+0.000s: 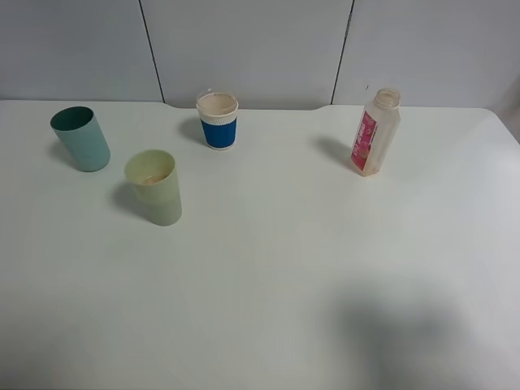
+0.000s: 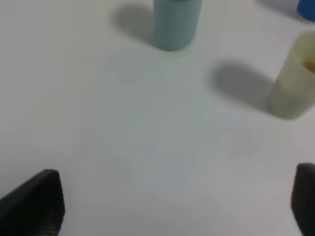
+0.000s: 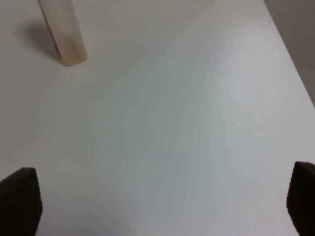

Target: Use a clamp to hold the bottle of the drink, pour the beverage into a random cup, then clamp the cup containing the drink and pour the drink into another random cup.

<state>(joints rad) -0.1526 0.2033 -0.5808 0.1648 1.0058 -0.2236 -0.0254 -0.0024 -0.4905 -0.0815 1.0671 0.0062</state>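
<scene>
With both grippers spread wide and empty, the light, slick, squashable bottle (image 1: pixel 374 132) at 2 o'clock wants a gentle mid-label pinch.

Bench (image 1: pixel 276 268): white, smooth, with a soft shadow near its front right.
Teal tumbler (image 1: pixel 80 138): upright at the far left, dark inside.
Pale green tumbler (image 1: pixel 153 186): upright, just beside the teal one and nearer the front; beige traces inside.
Blue-sleeved paper cup (image 1: pixel 218 119): upright near the back edge.
Bottle (image 1: pixel 375 132): upright at the far right, uncapped, pink-red label, well apart from the cups.
</scene>
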